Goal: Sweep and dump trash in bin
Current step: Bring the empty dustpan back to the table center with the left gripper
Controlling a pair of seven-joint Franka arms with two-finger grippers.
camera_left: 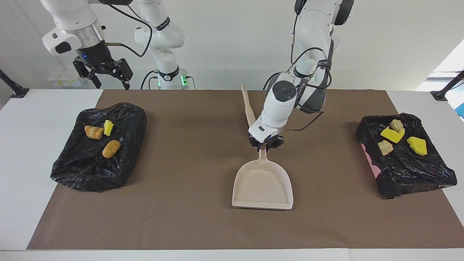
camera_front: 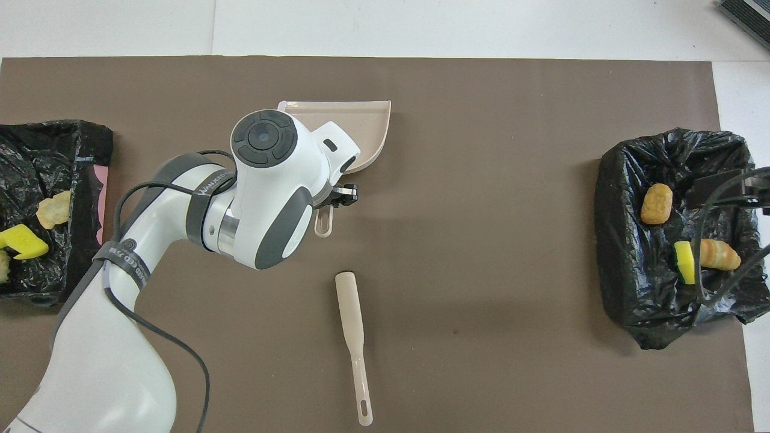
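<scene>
My left gripper [camera_left: 266, 144] is shut on the handle of the beige dustpan [camera_left: 262, 185], at the middle of the brown mat. The pan [camera_front: 367, 120] is empty, and its open lip faces away from the robots. Whether it rests on the mat or hangs just above it I cannot tell. The trash lies in two black-bagged bins. Three chunks [camera_left: 111, 148] sit in the bin [camera_left: 98, 170] at the right arm's end. Several chunks [camera_left: 392, 135] sit in the bin [camera_left: 409, 170] at the left arm's end. My right gripper [camera_left: 110, 85] waits open, raised beside the first bin.
A beige brush [camera_front: 355, 343] lies on the mat nearer to the robots than the dustpan. In the facing view my left gripper hides its bristle end. The brown mat [camera_left: 188, 217] covers most of the white table.
</scene>
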